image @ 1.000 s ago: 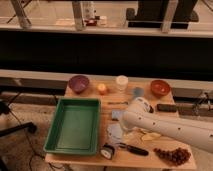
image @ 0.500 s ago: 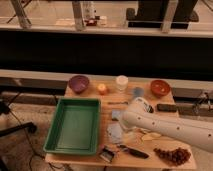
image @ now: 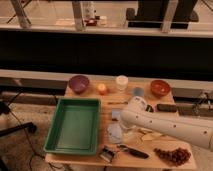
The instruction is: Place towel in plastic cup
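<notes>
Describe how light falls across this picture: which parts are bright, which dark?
Camera view: even light on the table; the white arm brightest; a dark band behind the table, a paler strip above it; the tool, at the table's front edge beside the green tray, looks dim.

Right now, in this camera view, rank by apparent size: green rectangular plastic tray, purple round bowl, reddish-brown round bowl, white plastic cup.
Green tray
Purple bowl and reddish-brown bowl: alike, no ranking
White plastic cup
The gripper hangs by the tray's right side.
</notes>
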